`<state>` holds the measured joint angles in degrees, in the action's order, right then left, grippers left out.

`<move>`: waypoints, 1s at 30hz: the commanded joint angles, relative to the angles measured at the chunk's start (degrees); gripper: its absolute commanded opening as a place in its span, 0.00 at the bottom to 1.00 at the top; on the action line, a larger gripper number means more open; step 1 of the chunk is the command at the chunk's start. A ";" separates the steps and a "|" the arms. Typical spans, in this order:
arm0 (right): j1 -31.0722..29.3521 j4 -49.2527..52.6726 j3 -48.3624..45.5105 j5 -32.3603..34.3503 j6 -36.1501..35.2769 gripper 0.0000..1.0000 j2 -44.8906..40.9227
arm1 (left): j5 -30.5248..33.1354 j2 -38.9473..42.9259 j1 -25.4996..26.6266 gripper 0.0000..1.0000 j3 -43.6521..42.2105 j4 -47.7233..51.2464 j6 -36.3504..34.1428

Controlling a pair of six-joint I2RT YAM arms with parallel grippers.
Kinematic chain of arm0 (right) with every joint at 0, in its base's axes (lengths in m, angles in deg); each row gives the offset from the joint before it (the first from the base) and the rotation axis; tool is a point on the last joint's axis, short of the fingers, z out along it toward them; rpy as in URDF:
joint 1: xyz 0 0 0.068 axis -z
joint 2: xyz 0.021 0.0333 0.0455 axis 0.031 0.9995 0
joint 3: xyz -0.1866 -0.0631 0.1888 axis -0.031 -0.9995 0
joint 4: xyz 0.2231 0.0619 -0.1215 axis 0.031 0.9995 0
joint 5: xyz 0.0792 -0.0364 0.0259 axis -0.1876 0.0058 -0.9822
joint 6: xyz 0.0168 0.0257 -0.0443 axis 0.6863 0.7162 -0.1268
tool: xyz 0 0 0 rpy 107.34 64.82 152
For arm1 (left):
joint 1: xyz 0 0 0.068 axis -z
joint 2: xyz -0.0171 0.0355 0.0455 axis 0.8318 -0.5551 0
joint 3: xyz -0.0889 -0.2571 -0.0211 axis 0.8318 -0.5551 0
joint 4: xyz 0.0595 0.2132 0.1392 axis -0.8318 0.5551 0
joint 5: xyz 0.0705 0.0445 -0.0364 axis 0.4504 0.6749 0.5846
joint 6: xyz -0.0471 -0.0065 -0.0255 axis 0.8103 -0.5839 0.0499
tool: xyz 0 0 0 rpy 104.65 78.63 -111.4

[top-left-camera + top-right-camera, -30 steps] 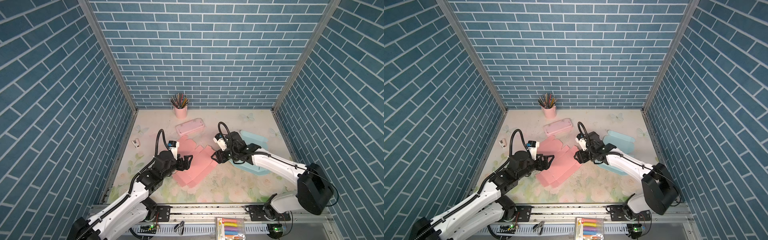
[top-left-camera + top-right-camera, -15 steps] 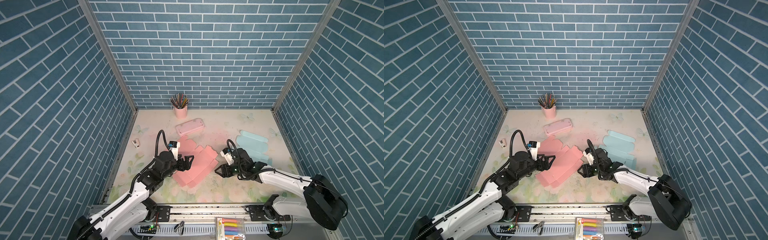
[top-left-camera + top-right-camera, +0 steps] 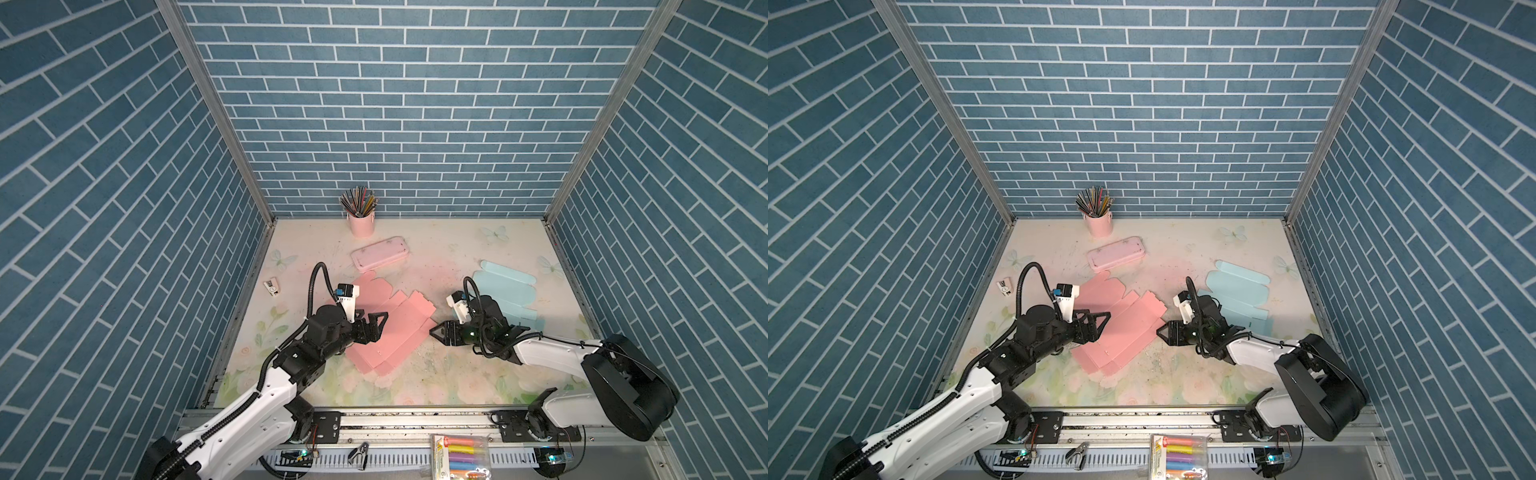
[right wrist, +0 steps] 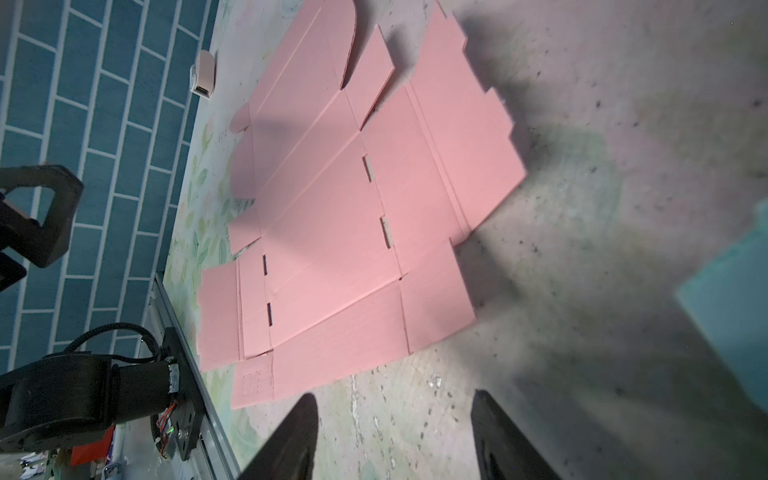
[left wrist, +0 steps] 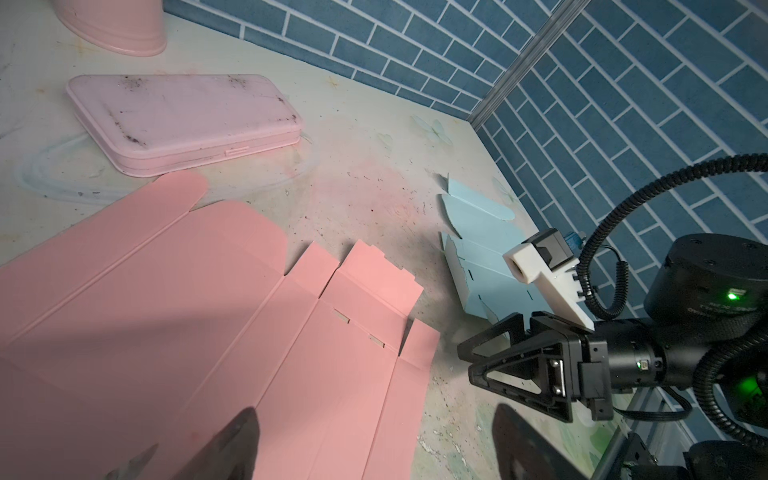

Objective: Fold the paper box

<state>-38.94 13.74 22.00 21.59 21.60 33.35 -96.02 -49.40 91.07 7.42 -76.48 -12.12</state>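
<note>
Your right claw (image 3: 435, 334), half open and empty, is swinging down beside the right corner of the flat pink sheet (image 3: 399, 332) while your left claw (image 3: 381, 326) is still hovering wide over its left edge, so folding is only starting.

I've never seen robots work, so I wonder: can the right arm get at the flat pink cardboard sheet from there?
Probably yes: the open right gripper sits beside the flat pink cardboard sheet, pointing at its corner, with nothing between them.
</note>
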 commanded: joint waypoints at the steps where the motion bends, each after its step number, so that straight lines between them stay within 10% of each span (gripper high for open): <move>1: 0.61 -4.68 -0.67 -0.70 2.49 0.58 1.81 | -0.61 -0.68 -0.17 0.88 -0.21 -1.87 -0.27; 30: 0.73 -10.04 3.28 0.11 2.76 0.41 11.42 | -0.82 0.03 -0.20 0.88 -0.91 -2.05 0.33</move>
<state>-38.35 5.52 24.27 20.83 23.05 44.28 -96.83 -49.83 91.07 6.94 -78.14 -12.10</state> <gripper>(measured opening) 0.408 0.884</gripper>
